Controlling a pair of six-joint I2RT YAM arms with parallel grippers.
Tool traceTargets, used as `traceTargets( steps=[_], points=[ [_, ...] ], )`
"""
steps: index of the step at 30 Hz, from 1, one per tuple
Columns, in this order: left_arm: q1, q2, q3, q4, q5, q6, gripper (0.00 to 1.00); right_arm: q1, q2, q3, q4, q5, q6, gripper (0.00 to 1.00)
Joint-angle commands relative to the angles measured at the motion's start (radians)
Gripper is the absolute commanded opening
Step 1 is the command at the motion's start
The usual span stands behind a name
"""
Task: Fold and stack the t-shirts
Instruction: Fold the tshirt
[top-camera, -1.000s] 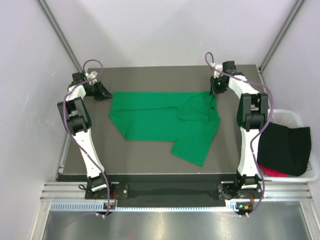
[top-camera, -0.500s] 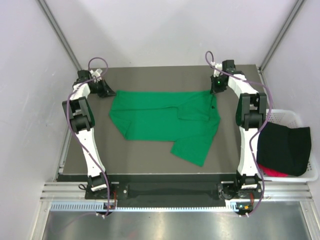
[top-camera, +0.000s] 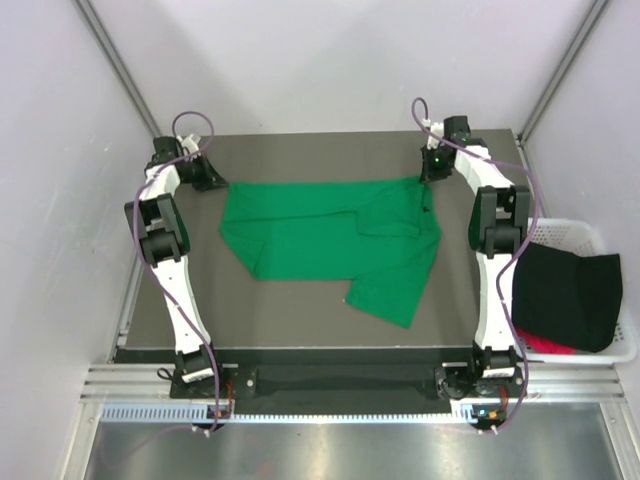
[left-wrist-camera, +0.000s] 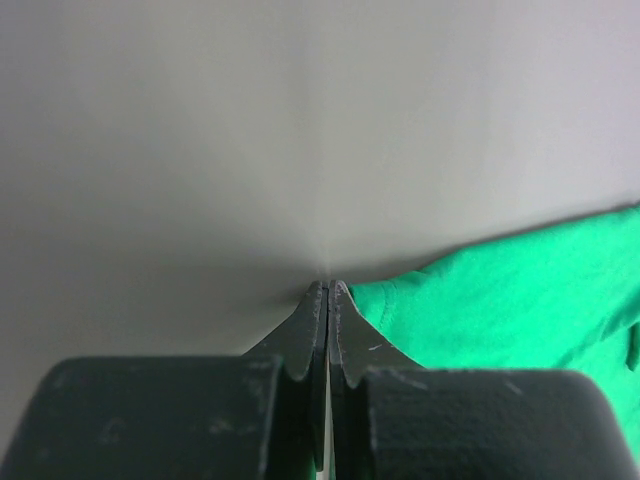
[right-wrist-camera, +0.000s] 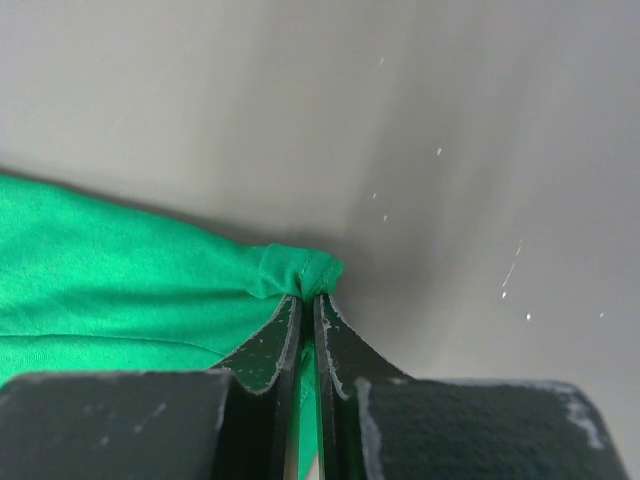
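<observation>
The bright green t-shirt (top-camera: 320, 235) lies spread on the dark table (top-camera: 290, 325), its far edge stretched between my two grippers and one sleeve pointing toward the near right. My left gripper (top-camera: 212, 178) is shut at the shirt's far left corner; in the left wrist view its tips (left-wrist-camera: 329, 286) meet at the edge of the green cloth (left-wrist-camera: 500, 290). My right gripper (top-camera: 428, 176) is shut on the far right corner, and the right wrist view (right-wrist-camera: 308, 297) shows the hem (right-wrist-camera: 300, 270) bunched between the fingers. A black t-shirt (top-camera: 568, 295) and a red one (top-camera: 545, 345) lie bunched in the basket.
A white slotted basket (top-camera: 590, 232) stands off the table's right edge, beside the right arm. Grey walls close in the table at the back and both sides. Both arms reach along the table's left and right edges.
Both grippers have moved slightly toward the far edge of the table, and the shirt's far edge has been drawn straighter between them.
</observation>
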Motion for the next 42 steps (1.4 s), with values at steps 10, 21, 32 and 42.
traceTargets(
  steps=[10,21,32,42],
  points=[
    [-0.004,-0.053,0.004,0.018,-0.076,0.036,0.03,-0.02,-0.017,-0.058,0.048,0.089,-0.013,0.26],
    [-0.097,-0.566,-0.381,0.113,-0.28,0.117,0.49,-0.03,-0.62,-0.556,0.205,0.195,-0.204,0.46],
    [-0.128,-0.989,-0.857,-0.025,-0.221,0.283,0.49,-0.029,-1.12,-1.087,0.108,-0.05,-0.45,0.43],
    [-0.137,-1.299,-1.152,-0.067,-0.256,0.4,0.59,0.22,-1.521,-1.385,-0.143,-0.266,-0.784,0.45]
  ],
)
